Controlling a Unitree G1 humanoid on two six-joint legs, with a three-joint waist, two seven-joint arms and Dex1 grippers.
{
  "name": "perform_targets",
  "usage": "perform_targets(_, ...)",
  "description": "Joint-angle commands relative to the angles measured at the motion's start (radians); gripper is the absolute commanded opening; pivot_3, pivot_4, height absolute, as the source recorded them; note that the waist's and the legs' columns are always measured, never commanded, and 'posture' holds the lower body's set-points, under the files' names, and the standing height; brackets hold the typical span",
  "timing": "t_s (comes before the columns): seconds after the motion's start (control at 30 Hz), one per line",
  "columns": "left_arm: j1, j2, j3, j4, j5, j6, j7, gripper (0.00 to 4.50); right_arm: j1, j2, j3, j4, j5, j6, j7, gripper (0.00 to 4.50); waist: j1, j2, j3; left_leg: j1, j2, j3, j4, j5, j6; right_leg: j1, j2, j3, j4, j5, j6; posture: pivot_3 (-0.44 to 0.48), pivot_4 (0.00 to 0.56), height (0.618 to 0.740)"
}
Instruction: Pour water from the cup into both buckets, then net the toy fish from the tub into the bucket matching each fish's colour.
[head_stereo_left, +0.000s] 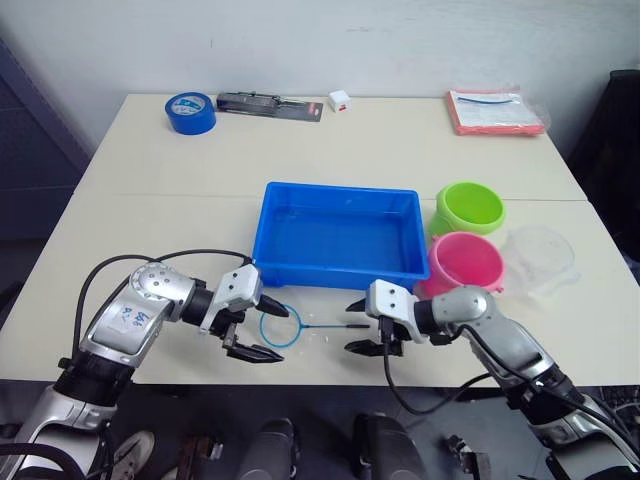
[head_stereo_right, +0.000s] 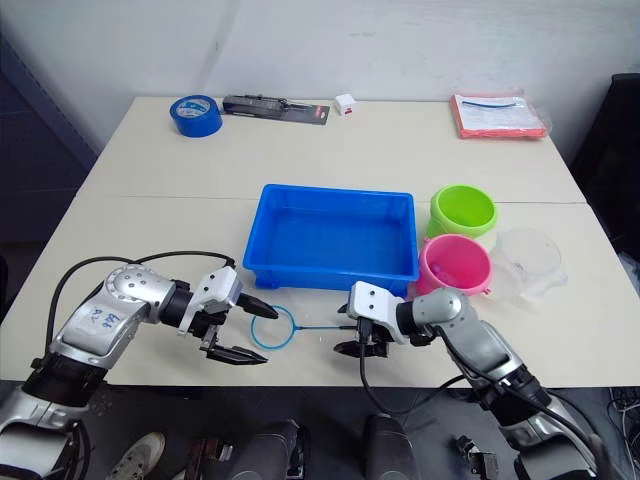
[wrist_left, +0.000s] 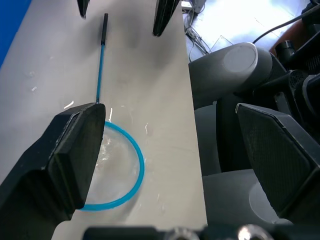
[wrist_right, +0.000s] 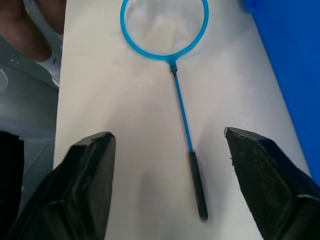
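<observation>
Near the front edge of the pale surface (head_stereo_left: 150, 190), the small round net with light blue ring and thin black handle (head_stereo_left: 300, 323) lies flat between the two hands, untouched. The left hand (head_stereo_left: 262, 332) and right hand (head_stereo_left: 357, 326) both stand open, flanking it. Just behind, the shallow bright blue plastic tub (head_stereo_left: 338, 238) sits mid-surface, with open room left of it. No legible writing is discernible.

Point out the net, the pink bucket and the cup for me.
net (wrist_right: 164, 31): right wrist view, on the mesh inside the ring.
pink bucket (head_stereo_left: 465, 262): left eye view, on its inside wall.
cup (head_stereo_right: 527, 258): right eye view, on its clear body.
</observation>
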Motion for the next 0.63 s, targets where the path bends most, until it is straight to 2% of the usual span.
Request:
perform_targets(0.03, 0.126, 0.003, 0.124, -0.132, -0.071, 0.066, 0.098, 4.50, 0.117, -0.082, -0.151, -0.187, 0.066, 0.065, -0.026, 4.44, 0.000, 0.000, 0.000, 0.000, 0.000, 0.000, 0.000, 0.000, 0.000, 0.000, 0.000, 0.000, 0.000, 0.000, 0.000, 0.000, 0.150, 0.737)
perform_targets(0.2, 0.368, -0.015, 0.280, -0.288, -0.104, 0.119, 0.257, 4.50, 0.338, -0.114, -0.334, -0.370, 0.135, 0.146, -0.116, 4.44, 0.002, 0.000, 0.000, 0.001, 0.002, 0.000, -0.003, -0.001, -0.001, 0.001, 0.000, 0.004, -0.003, 0.000, 0.000, 0.000, 0.150, 0.737)
perform_targets(0.33, 0.531, -0.046, 0.375, -0.346, -0.127, 0.124, 0.337, 4.50, 0.489, -0.077, -0.421, -0.448, 0.184, 0.163, -0.176, 4.44, 0.008, 0.000, 0.000, 0.004, 0.003, 0.000, -0.005, 0.000, -0.002, 0.004, 0.000, 0.005, -0.008, 0.000, 0.000, 0.000, 0.150, 0.737)
perform_targets(0.53, 0.591, -0.082, 0.406, -0.366, -0.147, 0.124, 0.406, 4.50, 0.552, -0.104, -0.423, -0.405, 0.170, 0.115, -0.173, 4.44, 0.021, 0.000, 0.000, 0.008, 0.003, 0.000, -0.006, -0.001, -0.001, 0.008, 0.000, 0.006, -0.011, 0.000, 0.000, 0.000, 0.150, 0.737)
perform_targets(0.63, 0.595, -0.085, 0.403, -0.359, -0.156, 0.116, 0.409, 4.50, 0.539, -0.112, -0.419, -0.384, 0.172, 0.103, -0.172, 4.44, 0.022, 0.000, 0.000, 0.017, 0.002, 0.001, -0.012, -0.001, -0.001, 0.016, 0.000, 0.006, -0.016, -0.001, -0.001, 0.000, 0.150, 0.737)
